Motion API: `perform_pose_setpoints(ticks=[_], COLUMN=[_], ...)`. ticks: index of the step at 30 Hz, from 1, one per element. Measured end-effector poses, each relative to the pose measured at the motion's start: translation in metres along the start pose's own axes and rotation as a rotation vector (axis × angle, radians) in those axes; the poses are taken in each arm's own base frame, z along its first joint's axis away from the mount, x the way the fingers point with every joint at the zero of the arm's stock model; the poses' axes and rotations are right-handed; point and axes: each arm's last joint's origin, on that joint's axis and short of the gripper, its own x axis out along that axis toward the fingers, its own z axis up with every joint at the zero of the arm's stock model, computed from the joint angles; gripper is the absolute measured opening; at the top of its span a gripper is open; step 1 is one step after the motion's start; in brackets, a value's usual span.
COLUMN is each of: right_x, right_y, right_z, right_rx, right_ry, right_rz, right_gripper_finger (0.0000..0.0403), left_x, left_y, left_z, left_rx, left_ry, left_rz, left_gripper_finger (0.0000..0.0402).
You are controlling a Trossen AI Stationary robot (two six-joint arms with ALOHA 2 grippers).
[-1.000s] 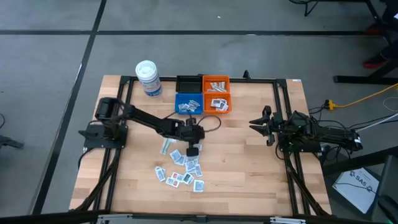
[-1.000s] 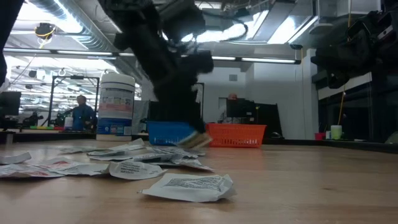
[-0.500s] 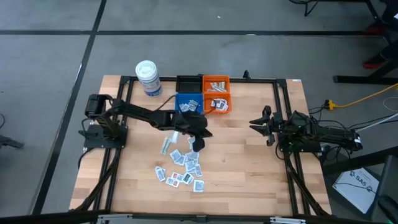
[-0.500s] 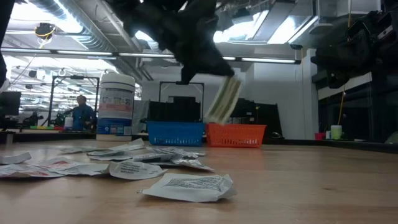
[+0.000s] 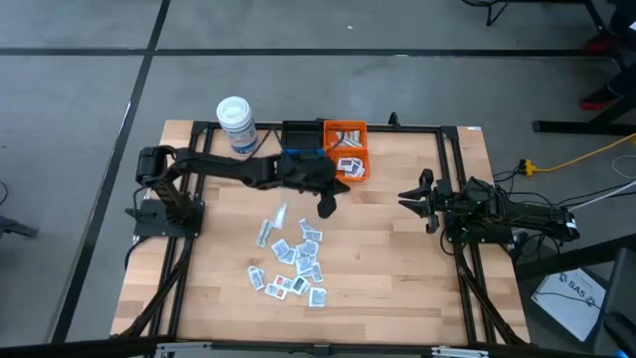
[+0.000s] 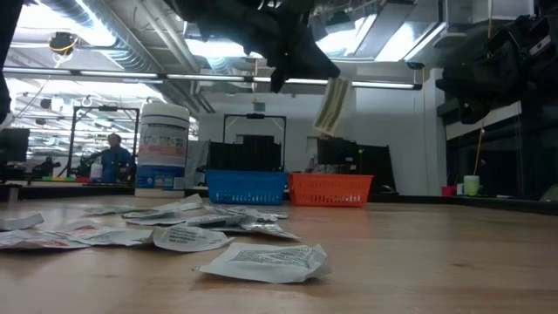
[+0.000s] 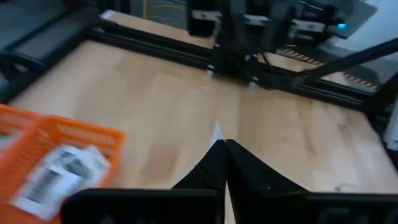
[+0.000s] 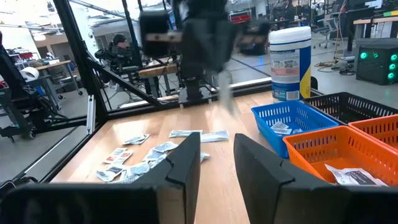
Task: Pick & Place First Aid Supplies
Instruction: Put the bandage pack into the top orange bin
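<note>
Several small white sachets point(image 5: 294, 265) lie loose on the wooden table near its middle, also seen in the low view point(image 6: 261, 260). My left gripper point(image 5: 328, 206) hangs above the table just near of the orange bin point(image 5: 350, 165), shut on one pale striped sachet point(image 6: 332, 105). The blue bin point(image 6: 247, 186) stands beside the orange bin point(image 6: 331, 188); the arm covers most of it from above. My right gripper point(image 5: 418, 198) waits at the table's right, open, with nothing between its fingers point(image 8: 186, 163). My left gripper pinches the sachet's upper edge point(image 6: 336, 84) between its two shut fingers; a sliver of it point(image 7: 216, 132) shows past the fingertips. The fingers come slanting down from the table's left. The sachet hangs below them, slightly tilted, well clear of the table.
A white cylindrical tub point(image 5: 238, 125) stands at the far left. A black bin point(image 5: 300, 134) and a second orange bin point(image 5: 345, 132) sit behind the front pair. The orange bin holds a few sachets point(image 7: 59, 173). A black frame point(image 5: 442, 179) borders the work area.
My left gripper has risen from the pile and moved toward the table's far edge and a little right, toward the orange bin, staying shut. The sachet it holds has been lifted clear of the table and now hangs high above it.
</note>
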Motion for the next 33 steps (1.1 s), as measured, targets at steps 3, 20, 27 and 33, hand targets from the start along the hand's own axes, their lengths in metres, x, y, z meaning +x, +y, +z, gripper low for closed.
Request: perform_pose_setpoints(ticks=[3,20,27,33], right_x=[0.000,0.000,0.000,0.000], right_y=[0.000,0.000,0.000,0.000], right_z=[0.000,0.000,0.000,0.000], right_rx=[0.000,0.000,0.000,0.000], right_ry=[0.000,0.000,0.000,0.000], right_rz=[0.000,0.000,0.000,0.000], right_gripper_finger=[0.0100,0.0100,0.0100,0.0100], left_x=[-0.002,0.007,0.039,0.060], left_y=[0.016,0.139,0.173,0.191], left_z=[0.013,0.060,0.055,0.046], left_rx=[0.032,0.138,0.275,0.381], left_ry=[0.009,-0.055,0.000,0.042], left_rz=[0.050,0.213,0.237,0.219], left_gripper_finger=[0.0002,0.0002,0.0002,0.0002])
